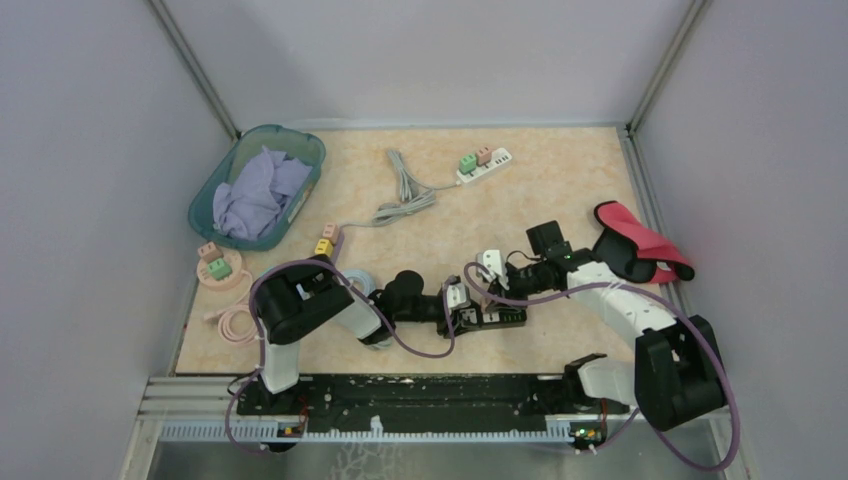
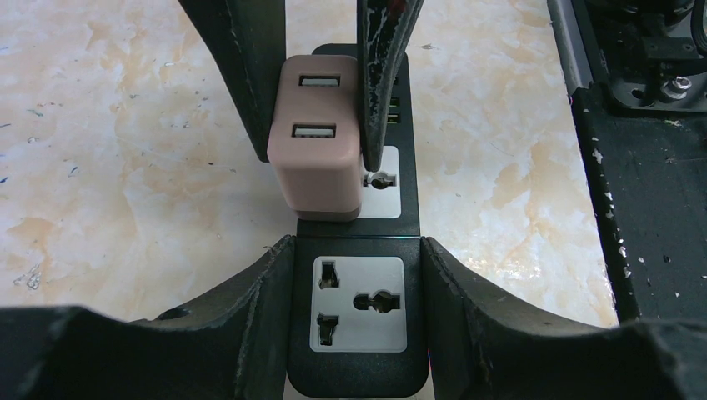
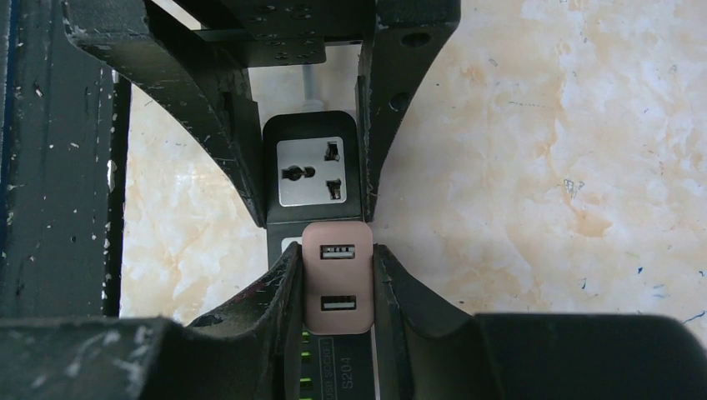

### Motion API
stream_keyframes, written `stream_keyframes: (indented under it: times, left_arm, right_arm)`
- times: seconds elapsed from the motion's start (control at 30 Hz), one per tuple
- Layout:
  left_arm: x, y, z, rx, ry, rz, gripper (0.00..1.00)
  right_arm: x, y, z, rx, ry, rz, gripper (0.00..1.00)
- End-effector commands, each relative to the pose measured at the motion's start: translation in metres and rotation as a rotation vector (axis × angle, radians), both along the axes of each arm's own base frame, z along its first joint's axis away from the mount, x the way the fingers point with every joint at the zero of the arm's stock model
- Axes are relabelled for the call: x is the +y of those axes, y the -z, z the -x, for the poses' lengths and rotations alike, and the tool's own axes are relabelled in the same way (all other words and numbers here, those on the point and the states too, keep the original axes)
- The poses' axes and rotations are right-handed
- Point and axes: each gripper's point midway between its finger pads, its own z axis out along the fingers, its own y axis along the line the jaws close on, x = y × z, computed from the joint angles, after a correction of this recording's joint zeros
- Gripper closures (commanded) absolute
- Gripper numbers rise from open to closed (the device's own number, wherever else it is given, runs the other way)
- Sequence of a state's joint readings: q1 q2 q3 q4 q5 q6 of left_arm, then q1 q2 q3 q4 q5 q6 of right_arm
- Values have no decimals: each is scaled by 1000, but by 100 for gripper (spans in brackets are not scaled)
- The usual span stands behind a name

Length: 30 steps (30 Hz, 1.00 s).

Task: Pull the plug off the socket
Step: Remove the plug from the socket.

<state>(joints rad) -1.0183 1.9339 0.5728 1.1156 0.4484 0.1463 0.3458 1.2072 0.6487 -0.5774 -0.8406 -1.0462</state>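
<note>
A black power strip point(image 1: 497, 318) lies near the front of the table, also in the left wrist view point(image 2: 357, 367). My left gripper point(image 2: 357, 250) is shut on its end, one finger on each long side beside an empty white socket point(image 2: 358, 302). A pink two-port USB plug point(image 2: 317, 158) stands on the adjacent socket. My right gripper point(image 3: 336, 254) is shut on the plug point(image 3: 337, 279), its fingers point(image 2: 242, 75) pressing both sides. I cannot tell whether the pins are still in. In the top view the left gripper point(image 1: 458, 308) and right gripper point(image 1: 487, 268) meet over the strip.
A teal basket point(image 1: 212, 180) with purple cloth stands back left. A white power strip point(image 1: 483, 163) with green and pink plugs lies at the back. A red cloth point(image 1: 640, 245) lies right. A pink coiled cable point(image 1: 235, 322) and plugs on sockets lie left. The black rail point(image 1: 420, 390) runs along the front.
</note>
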Motion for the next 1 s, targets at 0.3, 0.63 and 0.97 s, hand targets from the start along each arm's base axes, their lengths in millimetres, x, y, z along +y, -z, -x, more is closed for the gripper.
stream_keyframes:
  times: [0.3,0.63,0.97]
  left_arm:
    - [14,25,-1,63,-30,-78,100]
    - [12,23,-2,69,-33,-72,100]
    - [11,24,-3,74,-32,-72,100]
  right_arm:
    - [6,-23,24,-85,-203,-129,100]
    - [7,-36,19,-78,-174,-137,100]
    - [8,-54,17,-87,-156,-180,100]
